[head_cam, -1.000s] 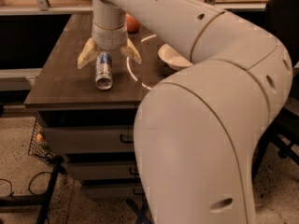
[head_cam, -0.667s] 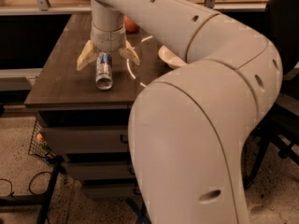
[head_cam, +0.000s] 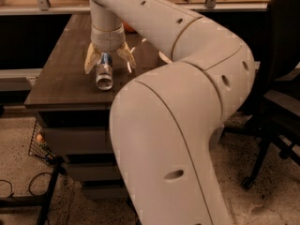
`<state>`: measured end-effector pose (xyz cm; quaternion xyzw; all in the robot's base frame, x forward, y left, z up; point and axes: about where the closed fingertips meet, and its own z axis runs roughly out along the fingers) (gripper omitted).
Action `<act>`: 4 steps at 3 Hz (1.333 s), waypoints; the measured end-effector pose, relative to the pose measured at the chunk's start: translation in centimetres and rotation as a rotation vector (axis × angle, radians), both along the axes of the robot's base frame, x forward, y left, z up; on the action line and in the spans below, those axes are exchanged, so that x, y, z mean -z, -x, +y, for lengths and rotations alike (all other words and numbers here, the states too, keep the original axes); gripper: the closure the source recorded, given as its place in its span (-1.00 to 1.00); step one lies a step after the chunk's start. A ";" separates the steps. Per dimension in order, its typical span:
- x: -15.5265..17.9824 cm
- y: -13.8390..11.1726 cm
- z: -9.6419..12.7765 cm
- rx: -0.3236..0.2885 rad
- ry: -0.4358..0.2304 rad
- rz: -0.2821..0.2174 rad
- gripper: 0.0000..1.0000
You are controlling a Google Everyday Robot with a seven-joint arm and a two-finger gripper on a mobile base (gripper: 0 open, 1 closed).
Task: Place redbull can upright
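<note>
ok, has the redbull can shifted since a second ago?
No: the redbull can lies at the same spot by the table front edge; the gripper straddles it.

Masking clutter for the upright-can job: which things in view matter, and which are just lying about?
Job:
- redbull can, lying on its side on the table
- gripper, open, fingers either side of the can

Lying about:
- office chair, right
- wire basket, low on the left

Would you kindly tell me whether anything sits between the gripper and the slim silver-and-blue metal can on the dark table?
Nothing visible does. The gripper hangs right over the slim silver-and-blue metal can, which lies on its side on the dark wooden table, with an open finger on each side of it.
</note>
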<state>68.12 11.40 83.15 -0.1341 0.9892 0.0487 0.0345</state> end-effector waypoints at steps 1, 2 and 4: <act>0.3 -0.3 0.2 0.001 -0.005 -0.006 -0.04; 0.0 -0.3 0.2 0.001 -0.006 -0.006 0.43; 0.1 -0.5 0.3 0.001 -0.008 -0.009 1.00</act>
